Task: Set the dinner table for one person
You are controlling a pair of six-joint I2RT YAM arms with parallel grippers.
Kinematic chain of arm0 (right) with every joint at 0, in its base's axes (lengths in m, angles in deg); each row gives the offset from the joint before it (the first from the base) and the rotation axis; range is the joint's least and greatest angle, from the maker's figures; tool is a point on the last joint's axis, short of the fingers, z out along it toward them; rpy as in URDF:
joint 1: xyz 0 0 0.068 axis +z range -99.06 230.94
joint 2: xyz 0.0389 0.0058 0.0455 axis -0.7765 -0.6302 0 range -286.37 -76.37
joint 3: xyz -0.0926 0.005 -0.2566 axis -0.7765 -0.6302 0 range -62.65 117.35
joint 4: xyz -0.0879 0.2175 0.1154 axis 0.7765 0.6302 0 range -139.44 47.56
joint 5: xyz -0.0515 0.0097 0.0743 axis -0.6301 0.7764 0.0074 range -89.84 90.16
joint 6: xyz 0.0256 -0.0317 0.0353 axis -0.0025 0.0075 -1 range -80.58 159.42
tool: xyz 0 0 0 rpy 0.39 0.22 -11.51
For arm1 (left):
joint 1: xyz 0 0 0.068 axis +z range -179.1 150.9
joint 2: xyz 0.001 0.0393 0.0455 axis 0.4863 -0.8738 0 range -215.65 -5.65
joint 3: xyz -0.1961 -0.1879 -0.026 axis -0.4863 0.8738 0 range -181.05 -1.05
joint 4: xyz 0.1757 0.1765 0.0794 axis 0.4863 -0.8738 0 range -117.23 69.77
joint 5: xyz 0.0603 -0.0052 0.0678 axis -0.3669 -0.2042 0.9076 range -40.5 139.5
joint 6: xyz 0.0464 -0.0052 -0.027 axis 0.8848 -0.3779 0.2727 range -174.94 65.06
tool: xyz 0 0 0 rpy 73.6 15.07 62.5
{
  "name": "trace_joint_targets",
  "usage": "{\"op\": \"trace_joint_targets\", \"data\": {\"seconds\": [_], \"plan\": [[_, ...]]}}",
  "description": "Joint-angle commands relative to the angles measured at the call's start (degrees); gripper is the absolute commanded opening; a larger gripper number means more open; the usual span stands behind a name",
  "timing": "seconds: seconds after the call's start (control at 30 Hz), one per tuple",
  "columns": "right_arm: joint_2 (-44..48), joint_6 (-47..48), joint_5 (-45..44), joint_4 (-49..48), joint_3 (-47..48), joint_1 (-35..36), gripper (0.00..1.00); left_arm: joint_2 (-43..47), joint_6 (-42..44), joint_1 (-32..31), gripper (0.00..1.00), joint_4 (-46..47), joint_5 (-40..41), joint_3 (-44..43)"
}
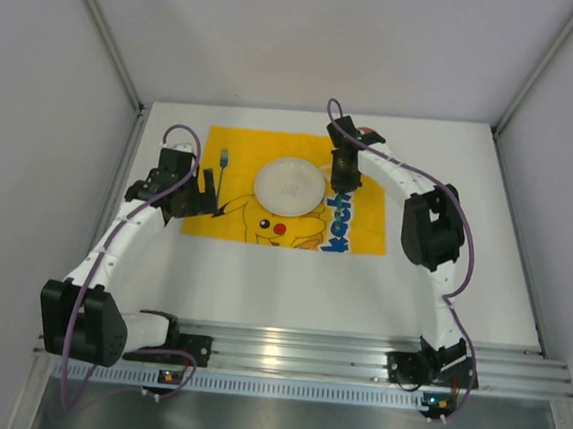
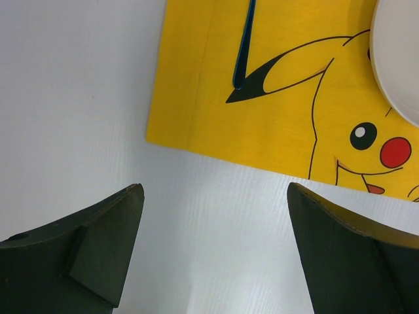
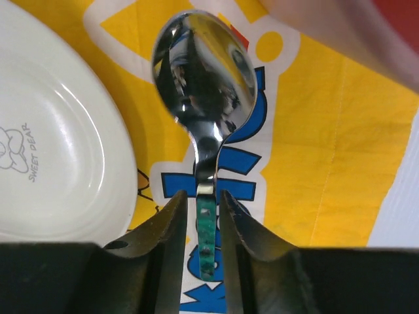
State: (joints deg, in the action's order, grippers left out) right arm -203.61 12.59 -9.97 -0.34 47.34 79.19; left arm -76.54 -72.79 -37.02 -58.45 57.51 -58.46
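Observation:
The dinner table (image 1: 290, 285) is a plain white top carrying a yellow cartoon placemat (image 1: 227, 231) with a white plate (image 1: 289, 186) at its middle. A spoon (image 3: 203, 65) with a shiny bowl and a green handle lies on the placemat (image 3: 340, 144) just right of the plate (image 3: 46, 150). My right gripper (image 3: 200, 196) straddles the handle, jaws slightly apart with a thin gap on each side. My left gripper (image 2: 215, 190) is wide open and empty over bare table (image 2: 78, 98), near the placemat's (image 2: 196, 98) front left corner. In the top view the right gripper (image 1: 343, 184) hides the spoon's bowl but not its green handle.
A blue-handled utensil (image 2: 245, 46) lies on the left part of the placemat, also visible from above as the blue-handled utensil (image 1: 225, 159). A slotted aluminium rail (image 1: 305, 352) runs along the near edge. Grey walls close in the table on three sides.

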Motion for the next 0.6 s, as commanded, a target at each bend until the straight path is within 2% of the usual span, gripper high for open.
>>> {"op": "trace_joint_targets", "data": {"seconds": [0.0, 0.1, 0.3, 0.47, 0.57], "plan": [[-0.6, -0.8, -0.4, -1.3, 3.1, -0.6, 0.27, -0.6, 0.8, 0.0, 0.96, 0.0, 1.0, -0.9], [0.8, -0.9, -0.4, -1.4, 2.6, -0.5, 0.33, -1.2, 0.7, 0.0, 0.96, -0.1, 1.0, -1.7], [7.3, -1.0, -0.5, -2.0, -0.3, -0.4, 0.33, -1.9, 0.6, 0.0, 0.96, -0.4, 1.7, -2.7], [17.8, 1.1, -0.5, -2.8, -3.9, 2.8, 0.31, -1.8, 0.8, 0.0, 0.96, -0.4, 3.2, -4.0], [26.0, 5.1, -0.4, -5.2, -6.5, 7.1, 0.35, -2.0, -0.1, 0.1, 0.96, -0.2, 4.4, -6.2]]}}
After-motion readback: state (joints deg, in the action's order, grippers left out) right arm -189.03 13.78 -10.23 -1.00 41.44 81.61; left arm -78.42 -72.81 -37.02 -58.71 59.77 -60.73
